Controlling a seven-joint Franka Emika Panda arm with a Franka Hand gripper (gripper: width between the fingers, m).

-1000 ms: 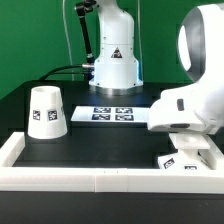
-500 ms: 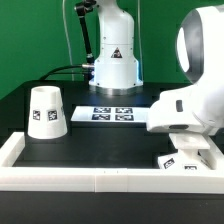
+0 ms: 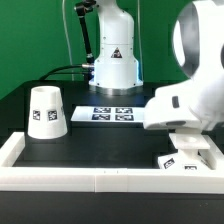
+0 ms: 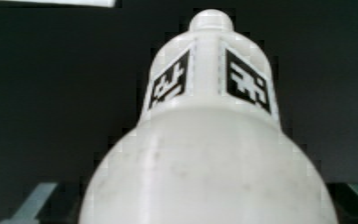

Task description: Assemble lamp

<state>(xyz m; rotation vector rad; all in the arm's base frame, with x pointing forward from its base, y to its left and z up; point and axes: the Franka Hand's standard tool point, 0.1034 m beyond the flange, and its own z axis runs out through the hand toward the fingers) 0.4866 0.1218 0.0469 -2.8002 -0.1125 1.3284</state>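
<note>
In the wrist view the white bulb (image 4: pixel 202 130) fills the frame, its narrow tagged end pointing away from the camera. Its round head sits between my fingers (image 4: pixel 39 200), which show only as dark slivers at either side. My gripper (image 4: pixel 194 205) is shut on the bulb. In the exterior view my arm's white wrist (image 3: pixel 185 105) hangs at the right, just above the small square base (image 3: pixel 185 160). It hides the fingers and the bulb there. The tapered shade (image 3: pixel 45 110) stands mouth down at the left, apart from the arm.
The marker board (image 3: pixel 112 114) lies flat at the middle back of the black table. A white raised wall (image 3: pixel 80 180) borders the work area at the front and sides. The arm's pedestal (image 3: pixel 112 62) and its cables stand behind.
My arm's wrist has shifted slightly to the exterior view's left and tilted a little. The shade, base and marker board have not moved.
</note>
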